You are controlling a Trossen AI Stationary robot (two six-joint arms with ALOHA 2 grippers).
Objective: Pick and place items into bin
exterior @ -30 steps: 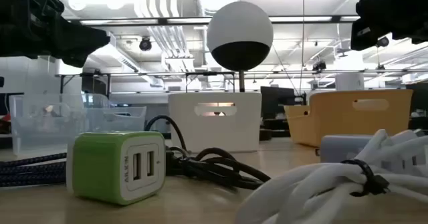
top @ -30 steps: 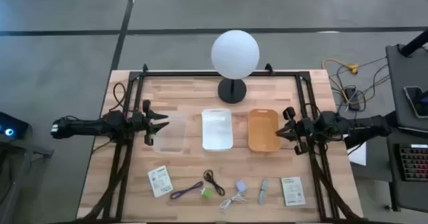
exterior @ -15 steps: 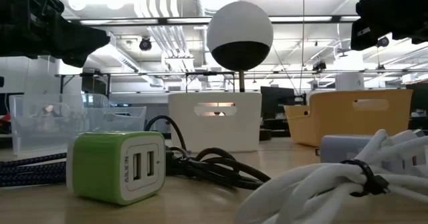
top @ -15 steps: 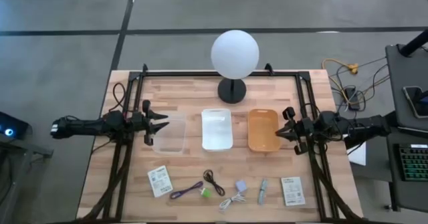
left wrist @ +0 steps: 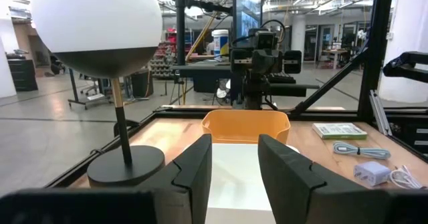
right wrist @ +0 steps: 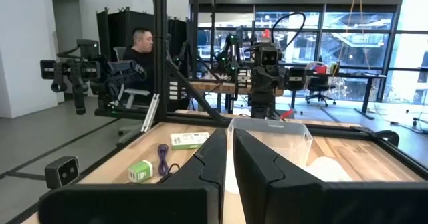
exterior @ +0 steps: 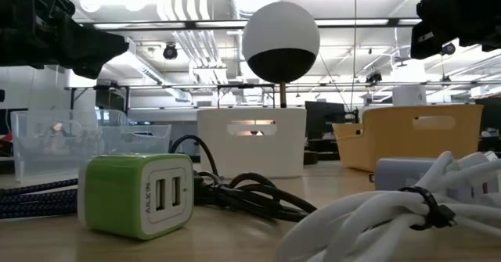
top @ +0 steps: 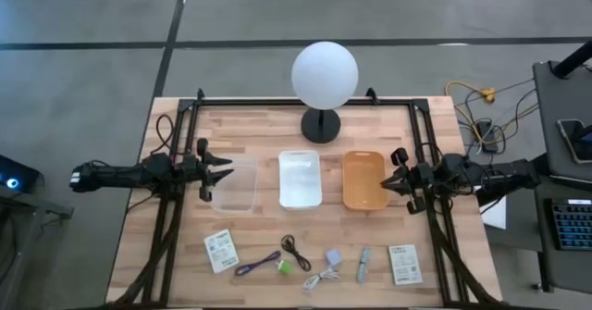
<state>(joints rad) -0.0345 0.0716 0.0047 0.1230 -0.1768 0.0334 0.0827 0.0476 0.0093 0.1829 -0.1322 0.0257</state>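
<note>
Wooden table (top: 250, 116), three bins in a row: clear (top: 235, 184), white (top: 301, 179), orange (top: 364, 180). Left gripper (top: 220, 171) hangs beside the clear bin, fingers apart, empty. Right gripper (top: 388, 182) is beside the orange one, fingers pressed together. The items, packets (top: 221, 251), cables (top: 295, 251), green bit (top: 286, 266), lie along the near edge.

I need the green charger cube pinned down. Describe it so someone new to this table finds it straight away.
Start at the white bin, the middle of three bins across the table. Below it a row of small items lies along the table's near edge. The green charger cube sits in that row between the purple cable and the white cable, just below the black cable; it is the only green item.
</note>
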